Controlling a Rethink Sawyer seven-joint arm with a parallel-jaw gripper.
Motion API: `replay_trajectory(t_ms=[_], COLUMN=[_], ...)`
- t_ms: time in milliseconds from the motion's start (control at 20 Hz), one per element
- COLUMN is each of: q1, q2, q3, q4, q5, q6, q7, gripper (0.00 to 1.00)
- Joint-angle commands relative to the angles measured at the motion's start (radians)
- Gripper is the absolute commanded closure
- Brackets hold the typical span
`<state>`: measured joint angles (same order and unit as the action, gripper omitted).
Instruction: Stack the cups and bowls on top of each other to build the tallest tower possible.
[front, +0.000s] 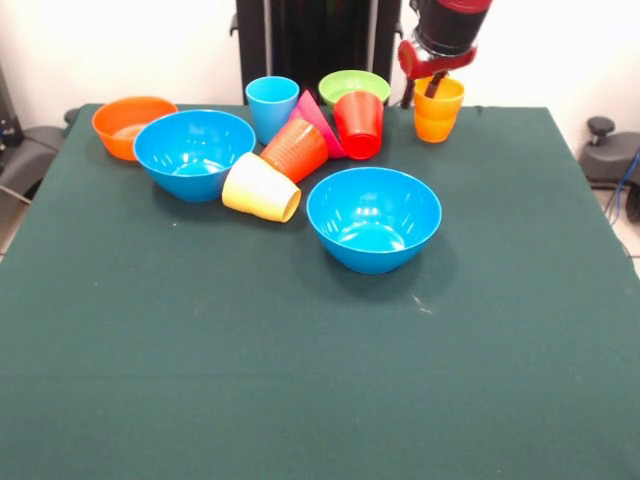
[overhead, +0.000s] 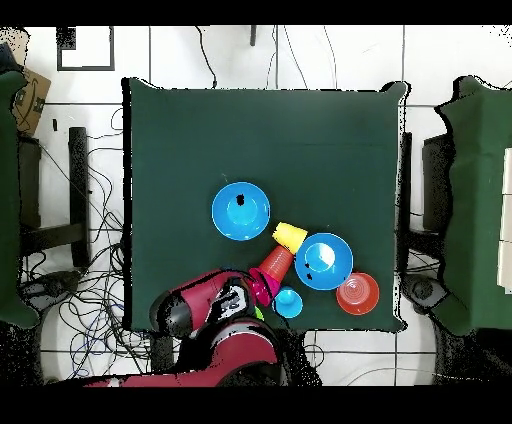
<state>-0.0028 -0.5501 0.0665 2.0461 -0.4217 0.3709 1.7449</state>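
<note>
My gripper (front: 432, 86) stands at the table's far right, open at the rim of the upright yellow-orange cup (front: 438, 112), with one finger (front: 432, 84) inside it. A red cup (front: 359, 124), a tilted pink-red cup (front: 318, 122), an upright light blue cup (front: 272, 107) and a lime-green bowl (front: 354, 87) cluster to its left. An orange cup (front: 295, 150) and a pale yellow cup (front: 261, 188) lie on their sides. Two blue bowls (front: 195, 152) (front: 373, 218) and an orange bowl (front: 128, 125) stand upright. In the overhead view my arm (overhead: 225, 310) hides the yellow-orange cup.
The green table (front: 300, 380) has its near half bare. In the overhead view one blue bowl lies mid-table, and the other, the pale yellow cup (overhead: 289, 236) and orange bowl (overhead: 357, 293) lie near the robot's side. Cables cover the floor (overhead: 80, 300) around the table.
</note>
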Motion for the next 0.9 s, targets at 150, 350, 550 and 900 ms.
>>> replay_trajectory(t_ms=[150, 350, 550, 900], q1=[0.008, 0.007, 0.007, -0.033], q2=[0.023, 0.023, 0.023, -0.132], q3=[0.040, 0.040, 0.041, 0.058], q4=[-0.075, -0.075, -0.077, -0.050], q5=[0.049, 0.050, 0.050, 0.075], q6=[-0.025, -0.029, -0.029, 0.064], q7=[0.140, 0.134, 0.133, 0.091], gripper=[1.00, 1.00, 1.00, 1.00])
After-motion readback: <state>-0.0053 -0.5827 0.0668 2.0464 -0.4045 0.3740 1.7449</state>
